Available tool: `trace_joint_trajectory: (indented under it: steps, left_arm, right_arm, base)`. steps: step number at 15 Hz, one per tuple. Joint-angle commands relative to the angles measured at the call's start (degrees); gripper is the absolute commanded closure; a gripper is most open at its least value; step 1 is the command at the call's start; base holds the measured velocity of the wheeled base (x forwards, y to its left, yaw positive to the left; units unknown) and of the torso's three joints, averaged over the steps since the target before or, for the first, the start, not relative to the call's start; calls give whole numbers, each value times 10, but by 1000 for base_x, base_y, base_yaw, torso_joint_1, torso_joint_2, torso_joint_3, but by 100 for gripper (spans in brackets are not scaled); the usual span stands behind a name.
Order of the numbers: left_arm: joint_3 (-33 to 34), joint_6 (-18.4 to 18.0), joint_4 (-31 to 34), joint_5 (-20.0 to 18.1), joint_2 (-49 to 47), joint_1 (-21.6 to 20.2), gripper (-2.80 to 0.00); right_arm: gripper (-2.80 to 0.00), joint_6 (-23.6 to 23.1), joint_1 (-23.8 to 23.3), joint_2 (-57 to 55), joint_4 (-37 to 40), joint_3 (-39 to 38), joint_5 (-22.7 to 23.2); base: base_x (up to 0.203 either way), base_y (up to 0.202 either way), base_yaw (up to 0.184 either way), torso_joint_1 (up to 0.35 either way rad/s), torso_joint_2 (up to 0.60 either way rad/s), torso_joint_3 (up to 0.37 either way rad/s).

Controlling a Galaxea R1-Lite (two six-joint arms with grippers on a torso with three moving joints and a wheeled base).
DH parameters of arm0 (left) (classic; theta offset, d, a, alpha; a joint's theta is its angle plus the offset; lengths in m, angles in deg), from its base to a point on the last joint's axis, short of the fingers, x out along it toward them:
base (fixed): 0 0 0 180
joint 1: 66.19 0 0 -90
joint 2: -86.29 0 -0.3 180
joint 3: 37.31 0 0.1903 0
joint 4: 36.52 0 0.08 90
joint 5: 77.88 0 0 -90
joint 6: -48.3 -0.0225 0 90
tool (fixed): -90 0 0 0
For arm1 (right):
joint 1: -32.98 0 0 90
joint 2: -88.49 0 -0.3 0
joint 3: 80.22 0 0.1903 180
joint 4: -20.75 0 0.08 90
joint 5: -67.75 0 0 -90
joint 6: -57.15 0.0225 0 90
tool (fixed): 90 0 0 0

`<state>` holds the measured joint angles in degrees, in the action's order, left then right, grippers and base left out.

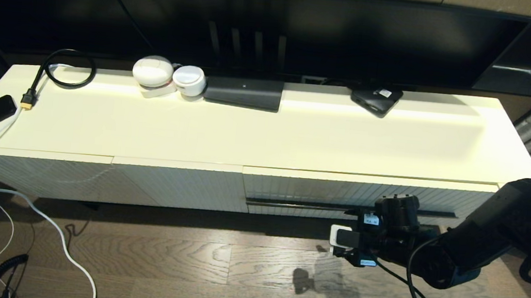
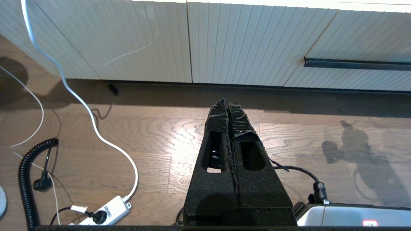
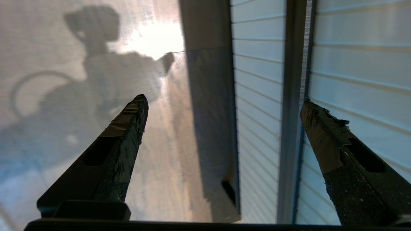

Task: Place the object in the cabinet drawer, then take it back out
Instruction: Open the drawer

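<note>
Down by the shut ribbed cream cabinet drawer (image 1: pixel 363 192), my right gripper (image 3: pixel 224 109) spreads wide near its thin black bar handle (image 1: pixel 309 205); nothing stowed yet, left gripper (image 2: pixel 228 110) closed.

**Camera layout**

Our head view looks down from above onto the cabinet top (image 1: pixel 267 129) and floor. Our left wrist view faces the ribbed fronts from near the floor. Our right wrist view sits close; all three share the black bar handle (image 3: pixel 290 96).

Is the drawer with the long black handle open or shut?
Shut. The cabinet drawer sits flush with the ribbed panels beside it, and none of its inside shows. The right tool is open beside the black handle.
</note>
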<state>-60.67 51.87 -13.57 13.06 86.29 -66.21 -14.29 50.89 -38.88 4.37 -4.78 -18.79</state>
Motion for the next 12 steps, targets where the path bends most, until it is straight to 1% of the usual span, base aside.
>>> trace_joint_trajectory:
  steps: [1,5,8,12]
  left_arm:
    - [0,0,0,0,0,-1,0]
    - [0,0,0,0,0,-1,0]
    - [0,0,0,0,0,0,0]
    - [0,0,0,0,0,-1,0]
  right_arm:
    - [-280,-11,-3,-13,-8,9,2]
    - [-280,-12,-7,-31,-26,28,6]
    - [-280,-28,-12,-40,-33,38,9]
    - [-280,-31,-14,-54,-45,47,10]
  base:
    - [0,0,0,0,0,0]
    - [0,0,0,0,0,0]
    - [0,0,0,0,0,0]
    - [0,0,0,0,0,0]
